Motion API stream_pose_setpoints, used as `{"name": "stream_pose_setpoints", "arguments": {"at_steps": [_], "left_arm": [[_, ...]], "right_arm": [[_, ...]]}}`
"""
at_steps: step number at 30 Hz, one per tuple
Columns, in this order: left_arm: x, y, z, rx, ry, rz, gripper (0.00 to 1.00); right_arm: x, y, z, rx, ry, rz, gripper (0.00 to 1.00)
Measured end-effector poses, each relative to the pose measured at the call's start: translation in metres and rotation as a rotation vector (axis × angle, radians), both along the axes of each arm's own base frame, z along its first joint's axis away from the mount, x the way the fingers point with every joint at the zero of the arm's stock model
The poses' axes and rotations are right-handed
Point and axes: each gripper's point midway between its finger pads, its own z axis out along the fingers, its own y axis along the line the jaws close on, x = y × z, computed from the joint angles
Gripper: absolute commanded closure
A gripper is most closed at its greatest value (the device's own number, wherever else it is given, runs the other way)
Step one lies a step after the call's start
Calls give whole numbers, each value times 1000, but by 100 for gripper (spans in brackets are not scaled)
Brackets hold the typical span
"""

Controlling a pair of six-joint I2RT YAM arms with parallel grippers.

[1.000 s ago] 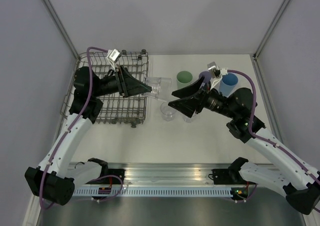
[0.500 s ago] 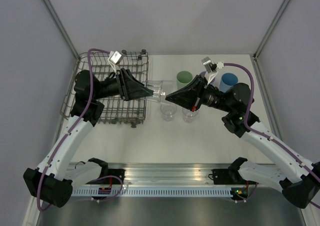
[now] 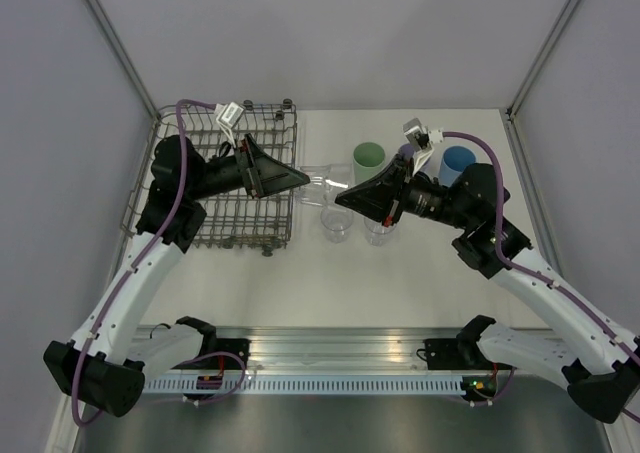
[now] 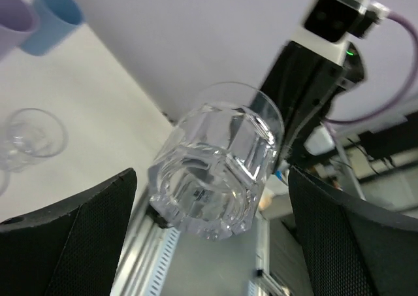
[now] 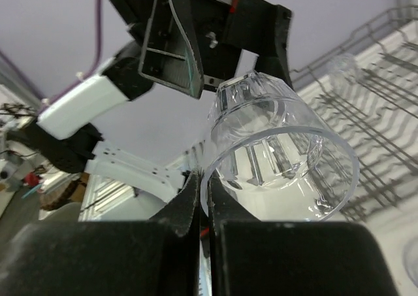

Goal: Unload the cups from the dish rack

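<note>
Clear cup (image 5: 274, 136) in right pincer (image 5: 204, 193)

No readable text, labels, numbers or signs anywhere.

Visible are a clear faceted cup (image 4: 215, 172), green cup (image 3: 369, 156), blue cup (image 3: 458, 160), seemingly lavender cup (image 4: 12, 25).

Lab cell — plain grey walls (image 3: 350, 33)
</note>
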Motion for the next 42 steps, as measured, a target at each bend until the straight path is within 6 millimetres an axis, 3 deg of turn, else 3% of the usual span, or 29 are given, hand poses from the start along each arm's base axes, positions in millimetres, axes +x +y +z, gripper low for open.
{"name": "stream_pose_setpoints", "arguments": {"at_steps": [5, 10, 17, 25, 30, 38, 42], "left_arm": [[36, 14, -23, 121, 28, 237, 0], [60, 36, -65, 283, 88, 419, 0], [64, 64, -96, 471, 95, 530, 0], [43, 104, -99, 636, 11, 639, 0], [35, 125, -104, 713, -27, 700, 0], [34, 147, -155, 858, 44, 747, 0], [34, 153, -167, 895, 61, 761, 0]], "right_arm": [[22, -17, -15, -137, 6, -177, 100], [48, -48, -51, -352, 47, -391, 100], [77, -108, -111, -711, 125, -668, 100], [99, -170, -178, -1052, 281, -836, 100], [104, -176, -207, -1162, 351, -810, 100], [112, -179, -257, -1305, 468, -740, 100], [111, -178, -277, -1342, 508, -703, 100]]}}
